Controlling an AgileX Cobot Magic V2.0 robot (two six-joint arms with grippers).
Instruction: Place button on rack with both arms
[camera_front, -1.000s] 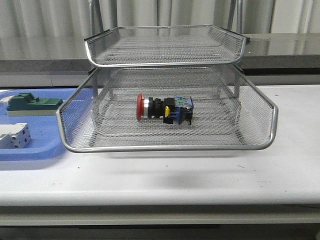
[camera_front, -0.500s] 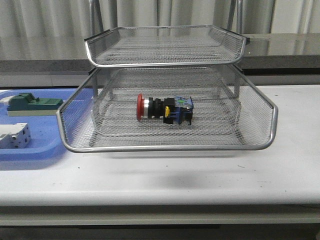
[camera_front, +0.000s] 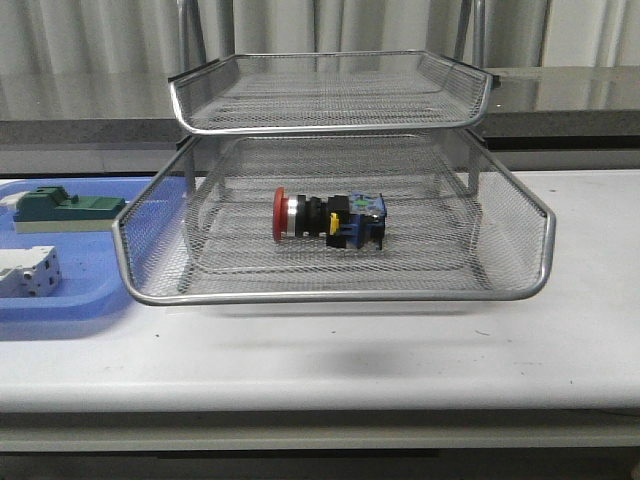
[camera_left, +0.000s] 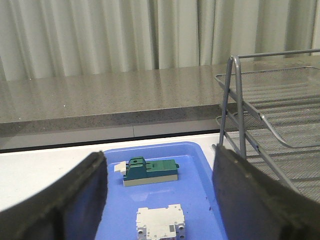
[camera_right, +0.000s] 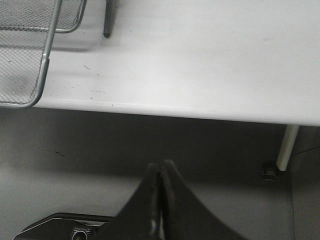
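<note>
In your front view, the button (camera_front: 330, 219) lies on its side in the pulled-out lower tray of the rack (camera_front: 335, 295), red cap to the left; no writing is legible. The blue tray (camera_front: 60, 300) holds a green block (camera_front: 68, 209) and white block (camera_front: 28, 273).

Your left wrist view shows the left gripper (camera_left: 159, 200) spread wide, empty, over that blue tray.

Your right wrist view shows the right gripper (camera_right: 161, 172) closed, fingers touching, holding nothing, off the table (camera_right: 200, 60) edge.

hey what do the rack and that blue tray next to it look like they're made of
The rack looks like metal: fine see-through silver mesh trays edged with a shiny rounded wire rim, on thin grey rods. The blue tray looks like moulded plastic: an even opaque blue, smooth with a soft sheen and rounded raised edges. Neither can be confirmed by look alone.
</note>
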